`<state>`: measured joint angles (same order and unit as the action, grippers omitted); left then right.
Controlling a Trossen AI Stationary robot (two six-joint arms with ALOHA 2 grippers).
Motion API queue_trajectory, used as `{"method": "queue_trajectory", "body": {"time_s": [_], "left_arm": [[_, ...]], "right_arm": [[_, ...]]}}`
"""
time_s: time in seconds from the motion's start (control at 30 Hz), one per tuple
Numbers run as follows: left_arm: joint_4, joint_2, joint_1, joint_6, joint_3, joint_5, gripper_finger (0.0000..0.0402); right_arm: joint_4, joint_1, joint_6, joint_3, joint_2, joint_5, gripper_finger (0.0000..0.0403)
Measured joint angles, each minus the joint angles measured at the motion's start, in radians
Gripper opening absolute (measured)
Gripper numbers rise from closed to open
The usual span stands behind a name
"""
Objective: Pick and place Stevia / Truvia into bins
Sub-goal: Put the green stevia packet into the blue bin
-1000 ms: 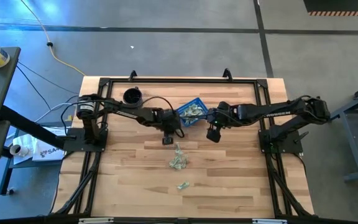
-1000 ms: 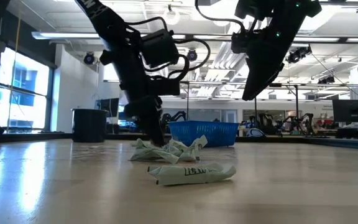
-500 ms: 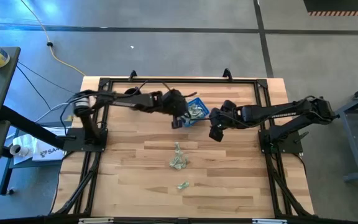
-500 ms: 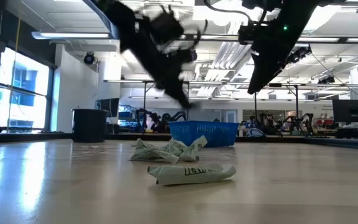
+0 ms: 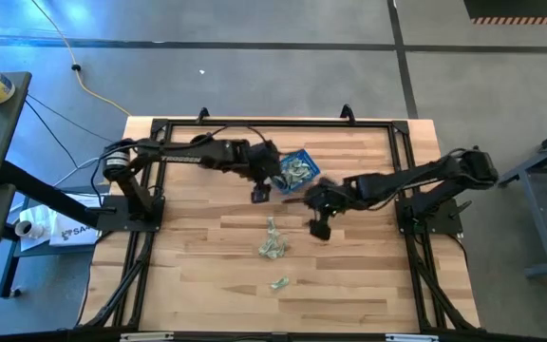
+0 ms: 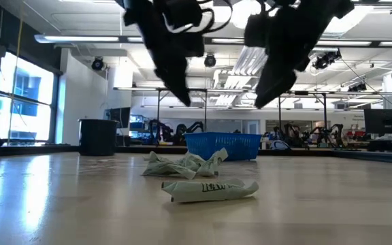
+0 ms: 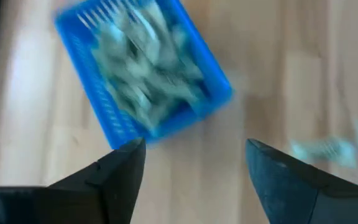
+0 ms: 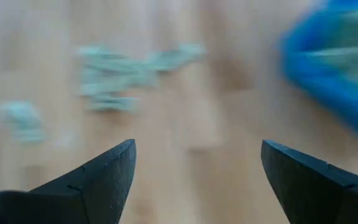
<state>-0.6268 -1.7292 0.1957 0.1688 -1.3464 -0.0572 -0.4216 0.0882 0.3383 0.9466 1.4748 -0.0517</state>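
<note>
The blue basket [image 5: 294, 172] stands on the table at the far middle, with several pale green packets [image 7: 145, 68] inside it. A small pile of packets [image 5: 272, 245] lies on the wood nearer the front, and one single packet [image 5: 279, 283] lies nearer still. In the low view the single packet [image 6: 209, 189] lies in front of the pile [image 6: 182, 165] and the basket [image 6: 223, 145]. My left gripper [image 5: 259, 193] hangs open and empty just beside the basket's near left corner. My right gripper [image 5: 318, 228] hangs open and empty above the table, right of the pile.
A black round cup [image 6: 97, 137] stands at the far left; my left arm covers it in the high view. A black frame [image 5: 254, 123] runs around the table's edges. Bare wood [image 5: 368, 275] lies at the near right.
My left gripper has risen from the pile, gone toward the far edge to the basket, then come back a little toward the near left. My right gripper has gone toward the near edge, toward the pile. The packets on the table have stayed in place.
</note>
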Motion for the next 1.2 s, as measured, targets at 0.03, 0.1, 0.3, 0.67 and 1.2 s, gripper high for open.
{"method": "queue_trajectory", "body": {"time_s": [0.03, 0.1, 0.3, 0.67, 1.2], "left_arm": [[-0.024, 0.014, -0.011, -0.007, 0.015, -0.002, 0.0310], [-0.024, 0.047, -0.029, -0.027, 0.051, -0.002, 0.0300], [-0.005, 0.143, -0.073, -0.087, 0.208, -0.007, 0.0256], [0.026, 0.316, -0.163, -0.155, 0.397, -0.026, 0.0233], [-0.037, 0.424, -0.183, -0.182, 0.411, -0.106, 0.0220]], "right_arm": [[0.042, 0.007, 0.016, 0.000, 0.027, 0.069, 0.0334], [0.126, 0.040, 0.056, 0.000, 0.082, 0.153, 0.0334], [0.319, 0.239, 0.029, 0.042, 0.221, 0.140, 0.0334], [0.267, 0.396, -0.042, 0.365, 0.573, -0.046, 0.0334], [-0.129, 0.404, 0.047, 0.615, 0.743, -0.101, 0.0104]]}}
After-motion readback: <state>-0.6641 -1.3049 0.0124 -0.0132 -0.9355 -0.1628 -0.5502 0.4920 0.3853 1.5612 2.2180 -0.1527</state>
